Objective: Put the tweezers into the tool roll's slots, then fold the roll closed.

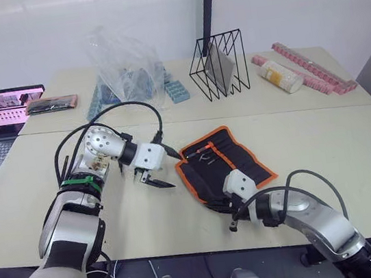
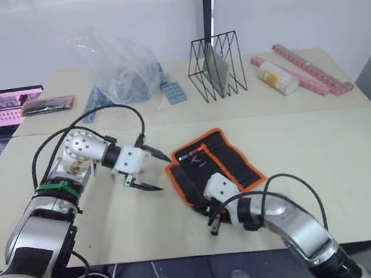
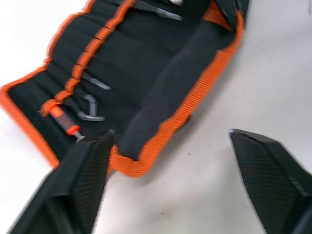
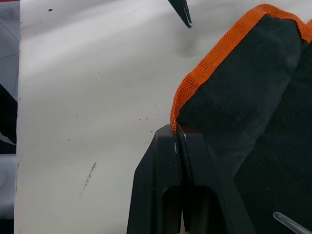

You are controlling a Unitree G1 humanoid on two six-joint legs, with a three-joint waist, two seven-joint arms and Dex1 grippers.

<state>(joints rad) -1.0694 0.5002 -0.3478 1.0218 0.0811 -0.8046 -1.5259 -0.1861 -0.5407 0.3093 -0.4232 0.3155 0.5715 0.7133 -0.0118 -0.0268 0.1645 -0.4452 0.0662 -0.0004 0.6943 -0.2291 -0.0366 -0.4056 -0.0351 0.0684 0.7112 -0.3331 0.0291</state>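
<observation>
Right gripper [image 4: 179, 146] is clamped on the near orange-trimmed corner of the tool roll [image 1: 223, 161], which lies unrolled on the table [image 1: 323, 133]. Left gripper [image 1: 151, 180] hovers spread wide just left of the roll, holding nothing. Tweezers [image 3: 92, 109] sit tucked in the slots [image 3: 105, 53].

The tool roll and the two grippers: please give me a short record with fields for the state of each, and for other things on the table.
tool roll: open on the table, inner face up, orange trim around it
tweezers: several already in the slots
right gripper: shut on the roll's near corner
left gripper: open, beside the roll's left edge, holding nothing
table: beige
also there: wire rack, plastic bag, laptop
</observation>
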